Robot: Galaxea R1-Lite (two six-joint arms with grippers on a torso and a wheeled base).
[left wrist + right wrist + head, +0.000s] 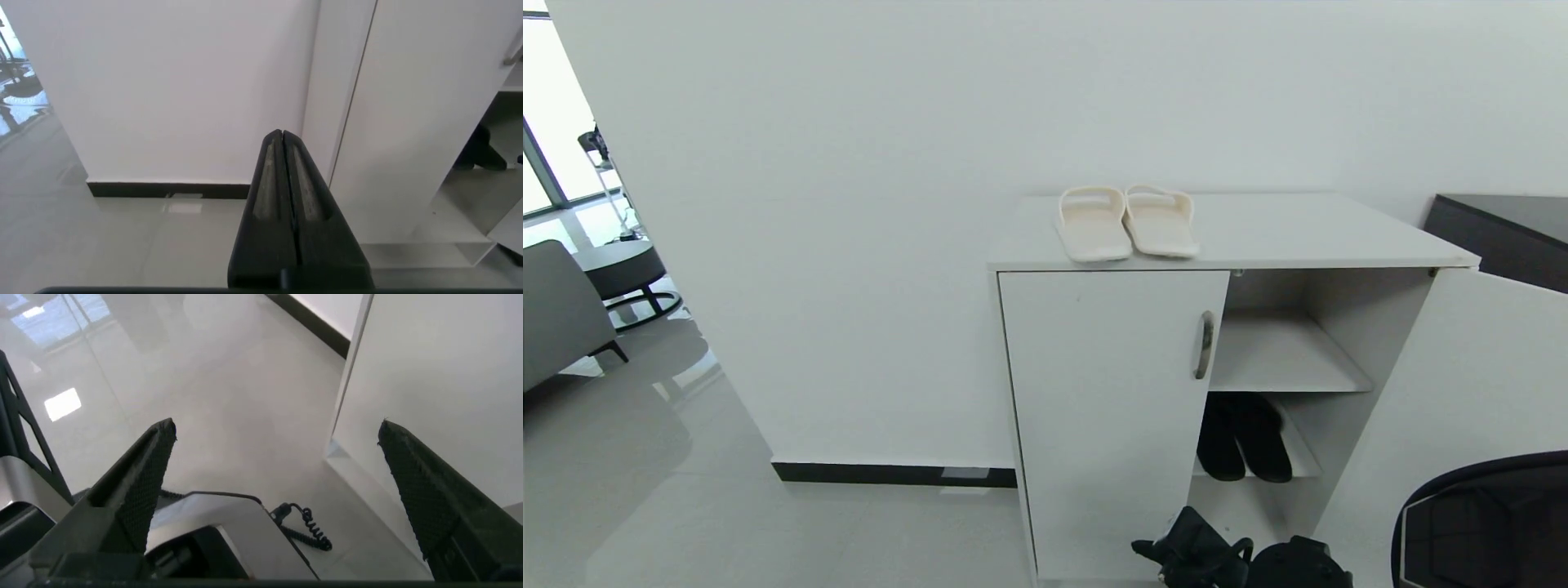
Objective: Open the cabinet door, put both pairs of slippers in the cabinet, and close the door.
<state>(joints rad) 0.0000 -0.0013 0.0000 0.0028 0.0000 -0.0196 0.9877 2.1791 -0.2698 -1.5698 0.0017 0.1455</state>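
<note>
A white cabinet (1241,229) stands against the wall. Its left door (1107,408) is closed, with a metal handle (1204,345). The right door (1462,392) is swung wide open. A cream pair of slippers (1125,222) lies side by side on the cabinet top. A black pair of slippers (1245,437) sits on the lower shelf inside, and the upper shelf (1282,355) is bare. My left gripper (282,139) is shut on nothing, low in front of the closed door; one black slipper (482,151) shows beyond it. My right gripper (278,425) is open over the floor beside the open door (441,416).
A dark desk (1503,229) stands behind the open door at the right. A grey armchair (556,318) and a round table (625,269) stand far left. A coiled cable (315,531) lies on the floor. A dark rounded shape (1478,523) sits at the lower right.
</note>
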